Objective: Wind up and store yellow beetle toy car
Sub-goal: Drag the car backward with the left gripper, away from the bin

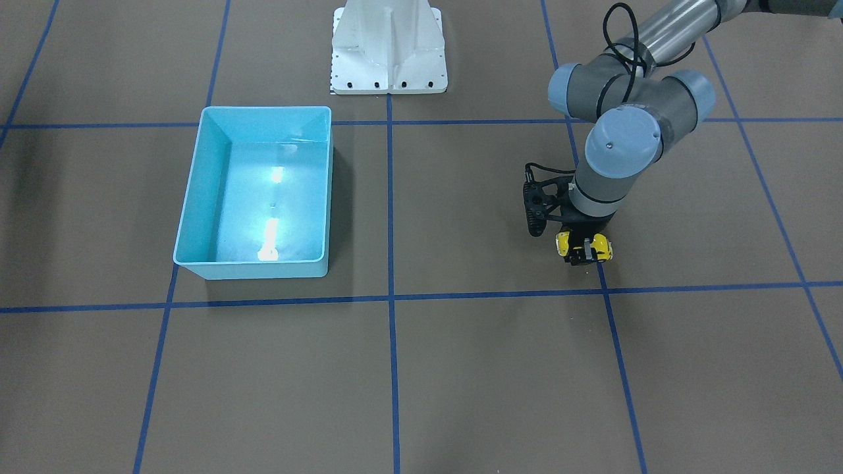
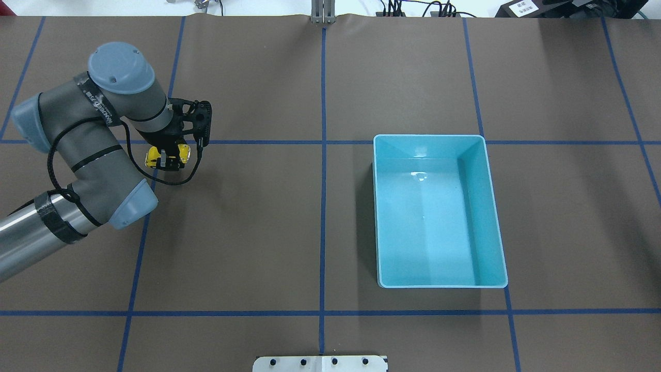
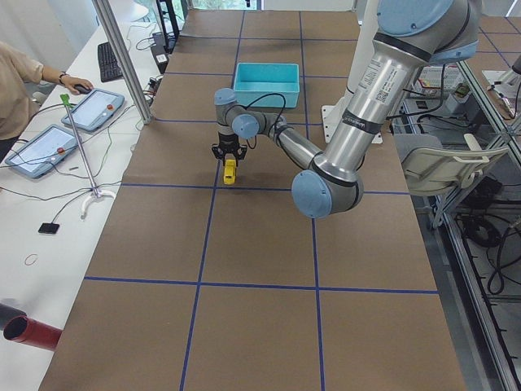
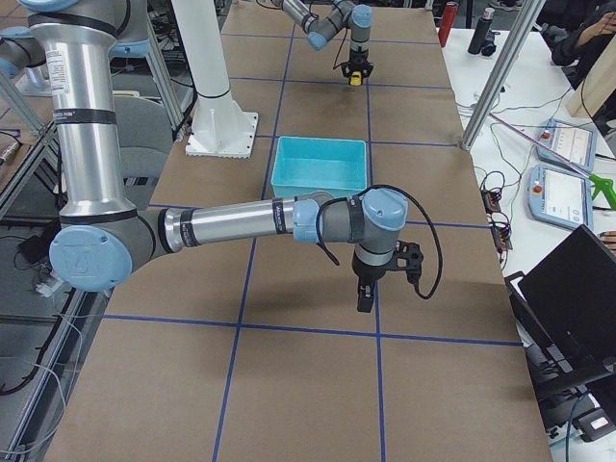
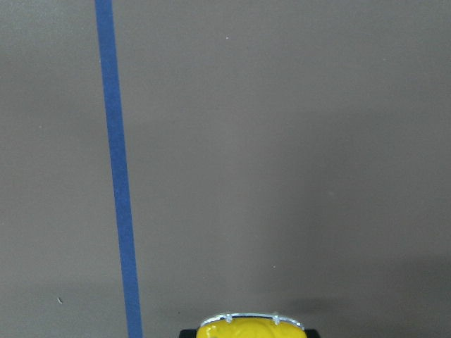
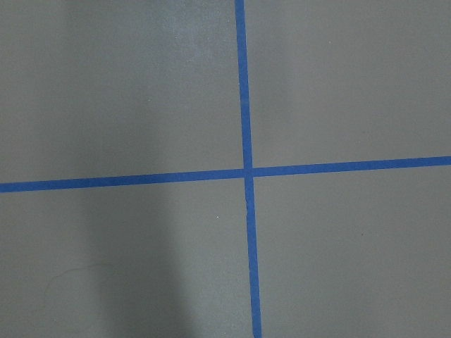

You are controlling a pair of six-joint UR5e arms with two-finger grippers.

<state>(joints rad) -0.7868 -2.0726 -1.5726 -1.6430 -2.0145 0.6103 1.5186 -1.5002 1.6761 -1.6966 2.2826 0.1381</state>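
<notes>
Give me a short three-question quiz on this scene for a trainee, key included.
1. Multiple choice: the left gripper is closed on A) the yellow beetle toy car, B) a red block, C) nothing.
2. Fill in: in the overhead view, the light-blue bin stands to the car's ____.
3. True or false: the car lies inside the bin.
Key: 1 A; 2 right; 3 false, the car is well apart from the bin.
</notes>
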